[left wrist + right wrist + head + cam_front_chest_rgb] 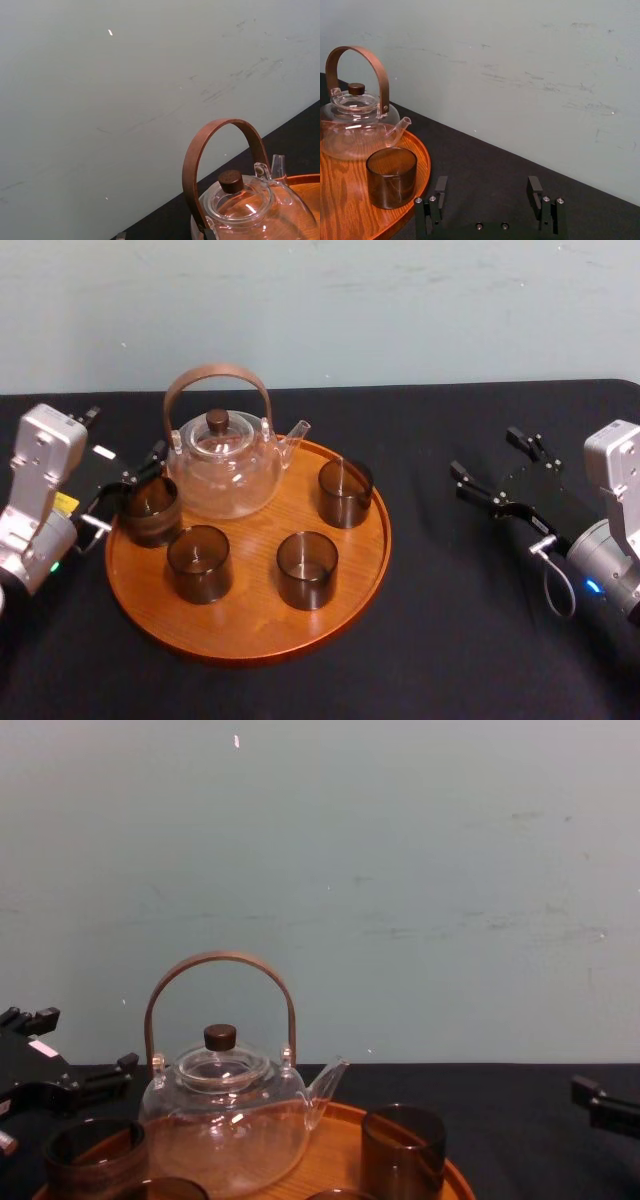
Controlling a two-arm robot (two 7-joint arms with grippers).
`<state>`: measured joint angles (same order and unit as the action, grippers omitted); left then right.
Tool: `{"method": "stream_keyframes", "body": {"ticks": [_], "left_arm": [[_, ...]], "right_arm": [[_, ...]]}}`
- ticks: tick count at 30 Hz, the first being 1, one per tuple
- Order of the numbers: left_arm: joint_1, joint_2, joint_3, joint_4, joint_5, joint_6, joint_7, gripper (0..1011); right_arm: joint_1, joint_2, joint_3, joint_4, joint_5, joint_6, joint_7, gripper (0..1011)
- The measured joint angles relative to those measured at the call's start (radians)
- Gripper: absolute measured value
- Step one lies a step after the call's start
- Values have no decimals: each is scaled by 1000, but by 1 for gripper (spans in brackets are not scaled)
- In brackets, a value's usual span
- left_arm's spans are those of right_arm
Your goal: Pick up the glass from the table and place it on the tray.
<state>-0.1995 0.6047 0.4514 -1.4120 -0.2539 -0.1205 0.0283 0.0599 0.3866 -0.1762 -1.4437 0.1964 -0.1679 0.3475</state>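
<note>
The round orange-brown tray (250, 625) holds a glass teapot (222, 465) and several smoky brown glasses. One glass (150, 510) stands just inside the tray's left rim, also seen low down as the glass (95, 1152). My left gripper (128, 488) is just above and behind that glass with its fingers spread wide, open and not pressing it. In the chest view the left gripper (85, 1042) sits slightly above and behind the glass. Well apart from the tray on its right, my right gripper (488, 455) hovers open over the black cloth, fingers (440, 186) wide.
Other glasses stand at the tray's front left (199, 562), front middle (307, 568) and back right (345, 492). The teapot's tall brown handle (220, 960) rises beside the left gripper. A pale wall runs behind the black tabletop (480, 640).
</note>
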Motion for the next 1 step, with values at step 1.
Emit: {"method": "stream_keyframes", "body": {"ticks": [1], "left_arm": [[0, 0, 0, 0, 0, 0, 0, 1001]], "right_arm": [[0, 0, 0, 0, 0, 0, 0, 1002]]}}
